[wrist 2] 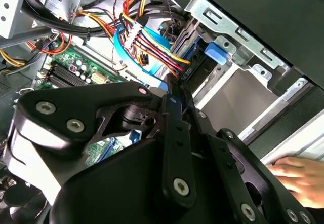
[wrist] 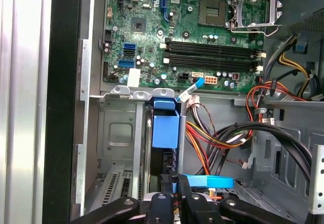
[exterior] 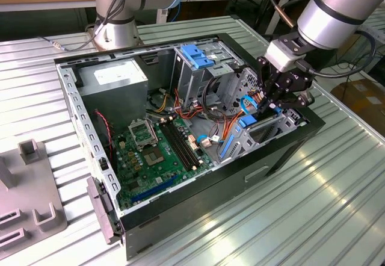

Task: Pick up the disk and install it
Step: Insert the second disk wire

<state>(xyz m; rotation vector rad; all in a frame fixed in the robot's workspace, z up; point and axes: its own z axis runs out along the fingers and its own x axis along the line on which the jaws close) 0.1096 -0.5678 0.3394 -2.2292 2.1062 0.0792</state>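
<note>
**Install step under way: disk going into the lower drive bay**

Gripper (exterior: 274,102) down inside the open computer case (exterior: 228,185), at the corner on the exterior view's right, directly over the small metal drive bay (exterior: 274,127). Fingers drawn close together and, as far as can be judged from both wrist views, pinched on the upper edge of the disk (wrist: 165,127). Grip point itself partly hidden by the finger links.

Disk standing on edge in the bay slot, blue rail showing, dark body below it between the bay walls. Looks partly entered, not judged fully seated. Same blue rail seen in the exterior view just under the gripper.

Bundle of red, yellow and orange cables (wrist: 212,138) lying just beside the slot, a flat blue cable (wrist 2: 147,46) close too. Motherboard (exterior: 156,151) well apart from the work. A person's hand (wrist 2: 298,176) resting at the case's outer edge.

Judgement: pick done, insertion in hand. Seating calls for a straight push along the slot, rails kept in the guides, cables kept out of the gap.
</note>
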